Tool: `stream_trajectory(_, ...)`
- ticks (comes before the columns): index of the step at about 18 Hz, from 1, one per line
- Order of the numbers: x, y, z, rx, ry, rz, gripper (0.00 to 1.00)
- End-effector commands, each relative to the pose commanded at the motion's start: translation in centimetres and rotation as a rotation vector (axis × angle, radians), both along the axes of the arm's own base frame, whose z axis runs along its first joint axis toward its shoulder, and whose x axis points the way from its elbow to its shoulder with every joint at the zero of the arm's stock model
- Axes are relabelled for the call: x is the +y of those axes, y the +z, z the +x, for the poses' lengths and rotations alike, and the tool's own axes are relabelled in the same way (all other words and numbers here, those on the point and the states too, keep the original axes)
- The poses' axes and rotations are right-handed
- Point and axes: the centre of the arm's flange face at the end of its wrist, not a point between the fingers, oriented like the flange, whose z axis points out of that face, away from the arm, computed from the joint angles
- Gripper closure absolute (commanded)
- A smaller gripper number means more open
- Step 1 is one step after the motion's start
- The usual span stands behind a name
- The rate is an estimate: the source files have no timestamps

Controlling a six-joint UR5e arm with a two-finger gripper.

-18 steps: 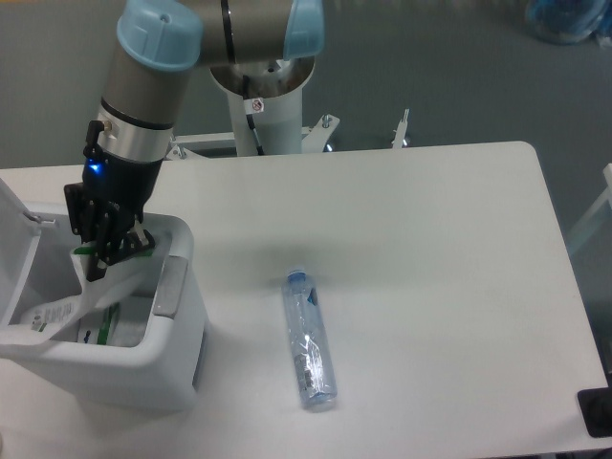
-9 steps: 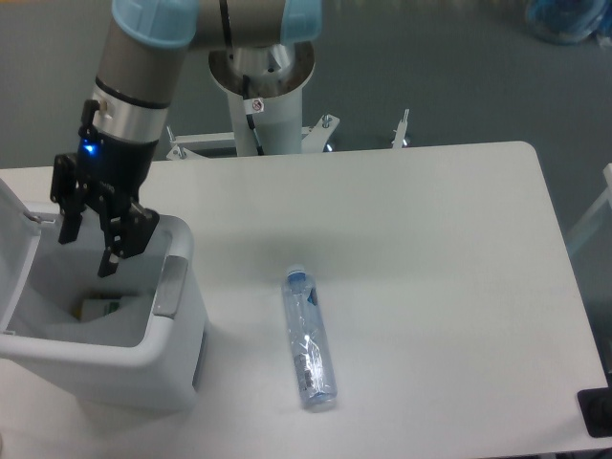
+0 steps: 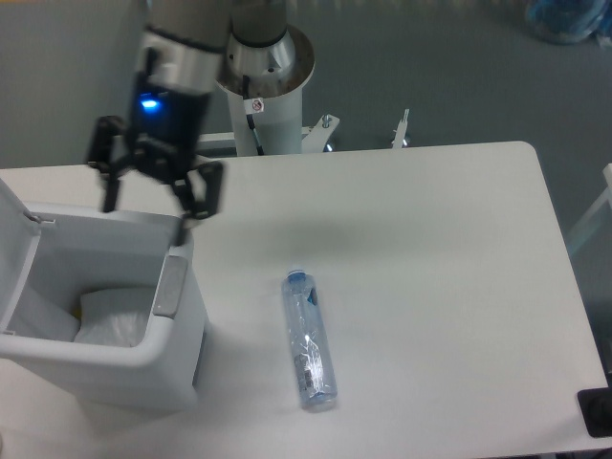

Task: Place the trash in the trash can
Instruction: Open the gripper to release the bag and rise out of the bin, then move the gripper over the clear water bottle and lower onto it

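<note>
The white trash can (image 3: 177,359) stands at the table's left front with its lid (image 3: 14,239) swung open to the left and a grey latch strip (image 3: 171,284) on its right rim. Inside it lies the crinkled white pouch (image 3: 113,317). The clear bluish bottle (image 3: 308,339) with a blue cap lies flat on the table, right of the can. My gripper (image 3: 148,206) hangs open and empty above the can's back rim, fingers spread wide.
The arm's white pedestal (image 3: 263,96) rises behind the table's back edge. A dark object (image 3: 595,411) sits at the table's front right corner. The table's right edge (image 3: 564,258) is near a white frame part.
The gripper opened and let the white pouch drop into the can. It then rose and shifted right and back, away from the can's opening. The bottle has not moved.
</note>
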Motion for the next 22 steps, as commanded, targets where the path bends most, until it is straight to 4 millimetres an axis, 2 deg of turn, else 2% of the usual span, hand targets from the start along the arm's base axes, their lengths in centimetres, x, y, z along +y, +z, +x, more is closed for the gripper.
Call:
stream_trajectory(2,-1.6,-1.4,-3.1,-0.042,0.085,-0.015,0.0)
stream_trajectory(3,-1.6,-2.6,-4.5,-0.079,0.125,-0.024,0.0)
stream_trajectory(5,-1.2,-5.3,-7.5,-0.144,0.185,-0.048,0.0)
stream_trajectory(7,-0.1,-9.0,-10.6,-0.181,0.237,-0.115,0.0)
stream_trajectory(9,1.0,-11.3,-12.5,-0.153,0.302,-0.204,0.0)
stream_trajectory(12,3.0,-14.7,-13.8,-0.176,0.347,-0.273,0.0)
stream_trajectory(15,5.0,-17.5,-13.7,-0.195,0.324,-0.314,0.0)
stream_trajectory(18,8.4,-21.1,-13.5,-0.216,0.278,-0.347,0.0)
stream_trajectory(22,9.2,-22.6,-13.7,-0.225,0.271,-0.362,0.0)
